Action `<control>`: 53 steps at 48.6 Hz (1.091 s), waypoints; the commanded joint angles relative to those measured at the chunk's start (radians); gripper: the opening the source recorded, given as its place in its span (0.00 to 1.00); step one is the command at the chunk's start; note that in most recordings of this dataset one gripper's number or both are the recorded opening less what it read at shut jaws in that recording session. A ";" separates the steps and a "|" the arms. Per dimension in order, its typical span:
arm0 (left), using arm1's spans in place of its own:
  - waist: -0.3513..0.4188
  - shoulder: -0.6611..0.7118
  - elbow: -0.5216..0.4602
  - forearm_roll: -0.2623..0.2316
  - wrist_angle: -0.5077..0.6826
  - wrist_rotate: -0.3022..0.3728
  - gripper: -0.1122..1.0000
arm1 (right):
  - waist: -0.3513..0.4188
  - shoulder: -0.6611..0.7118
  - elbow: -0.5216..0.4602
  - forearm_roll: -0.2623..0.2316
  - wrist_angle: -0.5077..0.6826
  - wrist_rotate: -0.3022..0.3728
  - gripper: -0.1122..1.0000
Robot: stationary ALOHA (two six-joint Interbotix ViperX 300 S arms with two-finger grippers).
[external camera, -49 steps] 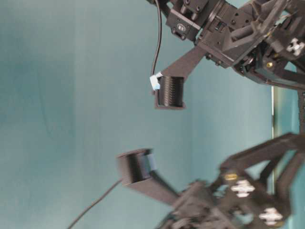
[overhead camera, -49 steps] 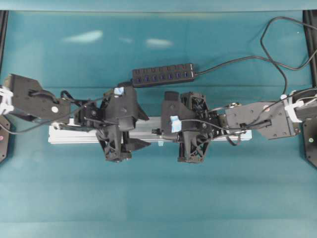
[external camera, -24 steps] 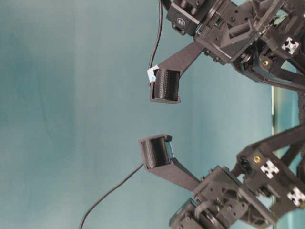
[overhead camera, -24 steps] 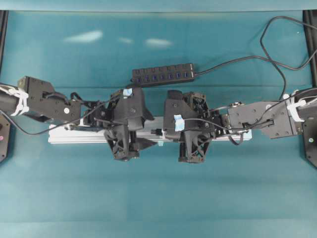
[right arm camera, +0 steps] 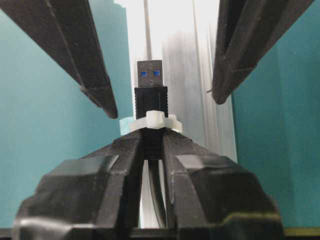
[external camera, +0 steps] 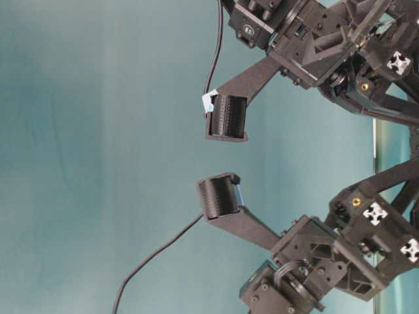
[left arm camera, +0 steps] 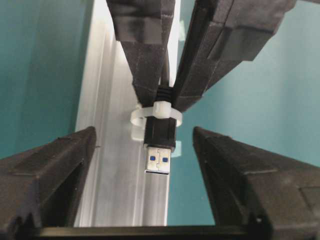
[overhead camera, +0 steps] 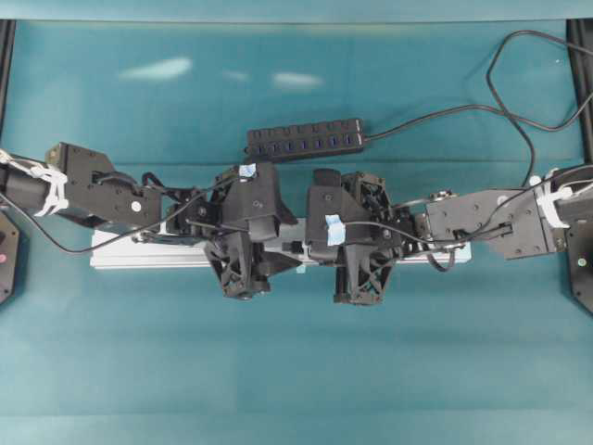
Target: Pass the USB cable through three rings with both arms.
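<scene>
The USB cable's black plug pokes through a white ring standing on the silver rail, its metal tip toward my left gripper. That gripper is open, one finger on each side of the tip and touching nothing. My right gripper is shut on the back of the plug, just behind the ring, and the thin cable trails back between its fingers. From overhead both grippers meet over the middle of the rail, with the left gripper facing the right gripper. They hide the rings there.
A black multi-port hub lies behind the rail, its own cable looping to the back right. Teal cloth covers the table. Black frame posts stand at the side edges.
My left gripper has slid right along the rail up to the plug's tip, and its fingers have come in slightly. The right arm shifted only slightly, still holding the plug in the ring.
</scene>
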 commanded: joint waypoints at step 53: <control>-0.009 0.006 -0.018 0.002 -0.006 0.008 0.28 | 0.034 -0.021 -0.006 0.002 0.060 0.008 0.15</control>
